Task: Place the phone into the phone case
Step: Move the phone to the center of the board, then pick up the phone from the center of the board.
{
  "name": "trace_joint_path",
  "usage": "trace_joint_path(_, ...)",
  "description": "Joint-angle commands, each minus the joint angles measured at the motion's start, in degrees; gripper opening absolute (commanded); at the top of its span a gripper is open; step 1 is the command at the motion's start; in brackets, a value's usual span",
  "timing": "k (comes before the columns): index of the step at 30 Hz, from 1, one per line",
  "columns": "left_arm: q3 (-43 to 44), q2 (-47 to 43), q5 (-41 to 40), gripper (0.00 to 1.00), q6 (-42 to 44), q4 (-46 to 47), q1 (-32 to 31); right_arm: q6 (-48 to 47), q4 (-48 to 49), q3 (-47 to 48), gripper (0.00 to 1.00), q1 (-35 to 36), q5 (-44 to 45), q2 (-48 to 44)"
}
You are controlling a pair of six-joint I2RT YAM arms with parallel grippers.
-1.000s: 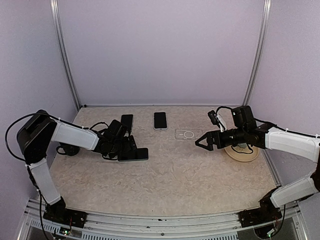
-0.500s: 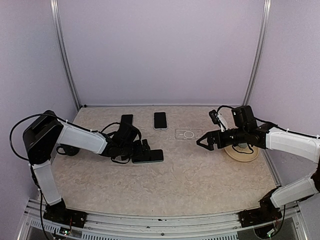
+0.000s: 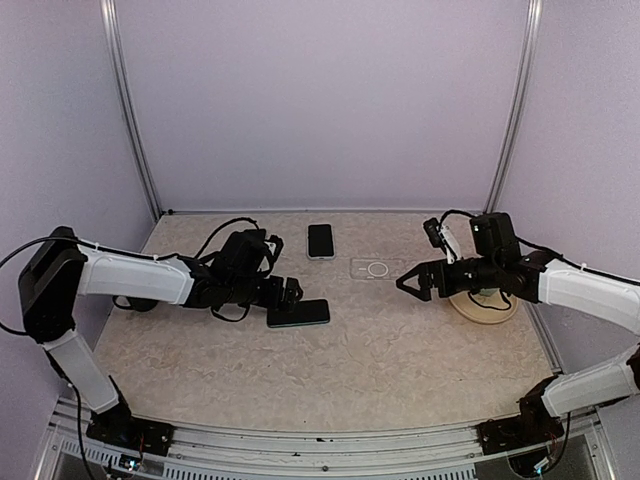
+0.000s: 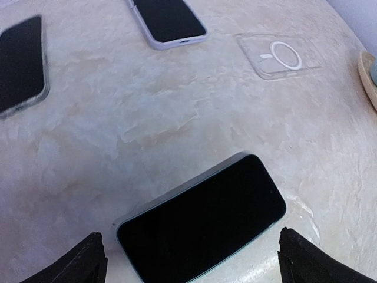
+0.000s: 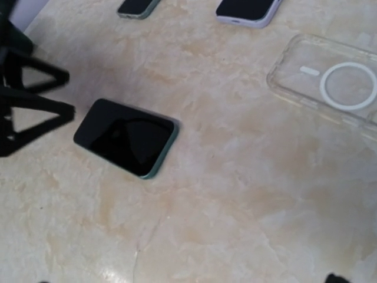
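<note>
Beige marbled surface [image 3: 400, 370] from above: the green-edged phone [image 3: 298, 314] lies flat, screen up, left of centre and well apart from the clear phone case [image 3: 377, 268], with my left hand [image 3: 288, 293] just behind it, fingers spread, and my right hand [image 3: 405, 284] near the case, fingers apart too. Left wrist camera: the phone lies below my two spread fingertips, and neither touches it. Right wrist camera: phone at left, case at upper right, the two well apart.
</note>
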Motion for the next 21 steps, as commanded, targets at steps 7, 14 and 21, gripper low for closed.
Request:
trace_joint_path(7,2.68,3.41,10.37,0.99,34.39,-1.11,-0.55,-0.78,3.84,-0.61,1.0,0.07,-4.78,-1.29)
trace_joint_path(14,10.43,9.84,14.97,0.99,51.61,-9.03,-0.1,-0.77,2.96,-1.41,1.0,0.2,-4.23,-2.32)
trace_joint_path(21,17.45,15.68,25.76,0.98,58.59,-16.34,3.86,-0.59,1.83,-2.08,1.0,0.2,-3.1,-4.22)
